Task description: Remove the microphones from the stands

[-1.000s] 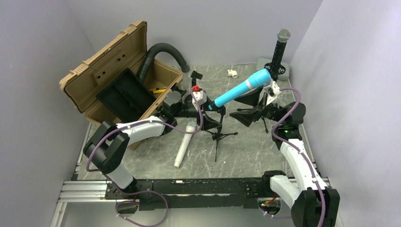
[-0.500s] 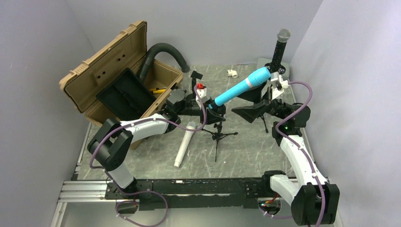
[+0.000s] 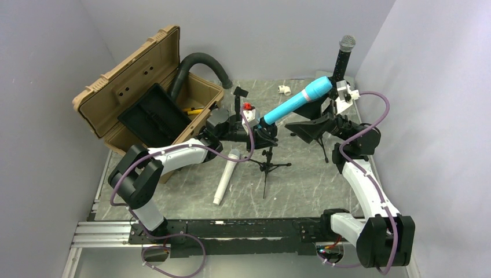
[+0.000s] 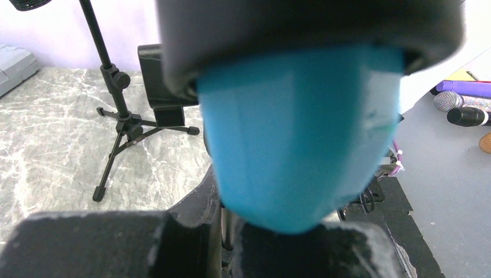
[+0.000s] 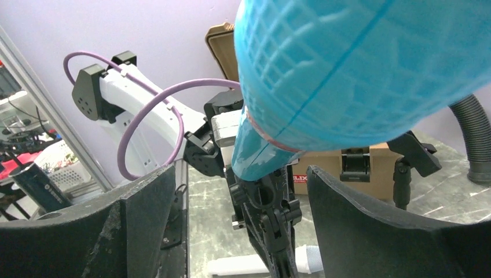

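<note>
Right wrist view: microphone [image 5: 359, 69] hangs just above the released right hand [image 5: 237, 194]; left hand [image 3: 263, 134] clenched at its base.

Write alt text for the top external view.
A blue microphone slants up from its stand at centre, the left tool shut at its lower end, the right tool open below its head. An open tan case stands left.

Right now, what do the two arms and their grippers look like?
Both the left arm and right arm have white shells on their links, black joints and black bases. A purple cable loops along each. The left gripper and right gripper are black, with broad, rough-textured wedge-shaped fingers.
</note>
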`<state>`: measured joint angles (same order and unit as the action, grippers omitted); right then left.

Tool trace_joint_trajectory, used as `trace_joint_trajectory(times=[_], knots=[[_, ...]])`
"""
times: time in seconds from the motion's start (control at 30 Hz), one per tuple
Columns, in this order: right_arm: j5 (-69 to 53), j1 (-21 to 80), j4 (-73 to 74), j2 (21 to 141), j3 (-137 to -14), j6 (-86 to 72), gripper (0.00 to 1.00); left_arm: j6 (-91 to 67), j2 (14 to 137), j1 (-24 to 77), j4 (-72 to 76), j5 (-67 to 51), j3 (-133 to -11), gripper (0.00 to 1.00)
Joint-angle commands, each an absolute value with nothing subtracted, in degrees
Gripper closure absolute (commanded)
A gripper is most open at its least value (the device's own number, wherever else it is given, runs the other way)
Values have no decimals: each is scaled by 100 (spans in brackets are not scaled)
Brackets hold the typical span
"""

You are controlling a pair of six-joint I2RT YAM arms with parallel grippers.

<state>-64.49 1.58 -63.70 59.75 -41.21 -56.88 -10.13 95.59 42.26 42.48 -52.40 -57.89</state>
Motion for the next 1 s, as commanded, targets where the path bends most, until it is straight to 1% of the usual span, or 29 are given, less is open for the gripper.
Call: trace_joint_trajectory(times=[0.0,0.3,0.47,0.5,0.6,0.7,0.8,0.93,0.97], knots=[[-6187,158,-7147,6104,-4373,-6182,15,-982,9527,4306,4134,-5287,-5902,100],[-6042,196,-7737,6517,-4580,-6723,16,-630,9462,4393,4014,-5172,-5684,100],[-6002,232,-7947,6661,-4707,-6901,20,-436,9452,4460,3880,-5112,-5625,100],[-5993,231,-7965,6681,-4729,-6922,23,-409,9449,4464,3864,-5099,-5621,100],[-6001,242,-8027,6730,-4771,-6988,33,-396,9461,4481,3875,-5097,-5591,100],[-5997,254,-8029,6743,-4773,-6972,48,-370,9457,4482,3912,-5089,-5552,100],[-6034,254,-7935,6703,-4780,-6885,66,-403,9465,4493,4058,-5092,-5452,100],[-6062,211,-7735,6603,-4794,-6729,95,-513,9466,4510,4421,-5149,-5262,100],[-6062,191,-7692,6577,-4798,-6676,100,-537,9466,4521,4503,-5155,-5221,100]])
